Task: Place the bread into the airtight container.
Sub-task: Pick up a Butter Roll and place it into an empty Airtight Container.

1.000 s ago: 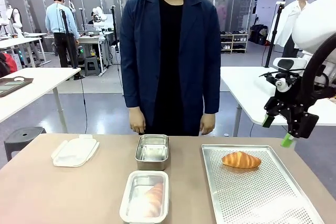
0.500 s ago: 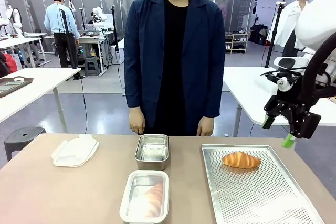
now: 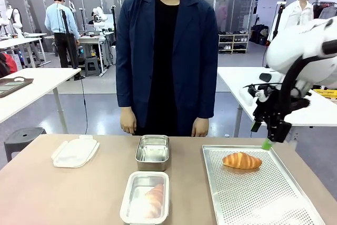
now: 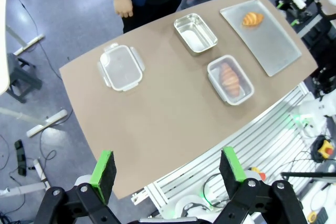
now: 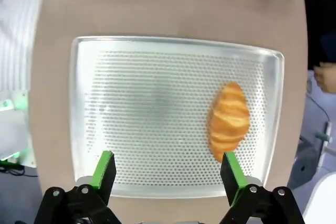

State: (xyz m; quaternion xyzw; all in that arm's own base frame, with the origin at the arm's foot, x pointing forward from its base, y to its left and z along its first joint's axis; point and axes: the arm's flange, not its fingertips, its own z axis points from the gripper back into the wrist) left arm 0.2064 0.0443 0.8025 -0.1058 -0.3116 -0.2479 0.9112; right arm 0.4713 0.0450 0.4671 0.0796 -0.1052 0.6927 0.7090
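A golden croissant [image 3: 241, 160] lies at the far end of the perforated metal tray [image 3: 263, 198]. My right gripper [image 3: 262, 135] hangs open well above the tray's right side, nothing between its fingers. In the right wrist view the croissant [image 5: 230, 121] sits ahead of the right-hand finger [image 5: 230, 170], apart from it. A second croissant [image 3: 154, 199] rests inside the near container [image 3: 129, 204]. My left gripper [image 4: 167, 166] is open high above the table, looking down on both containers [image 4: 230, 79] and the tray [image 4: 273, 45].
An empty steel container [image 3: 152, 151] stands mid-table, behind the filled one. A clip-on lid [image 3: 75, 152] lies at the far left. The person stands at the far edge with hands [image 3: 126, 126] hanging just beyond it.
My right arm has swung left and a little nearer the tray's far corner, gripper still open. The person has shifted slightly left. The croissants have not moved.
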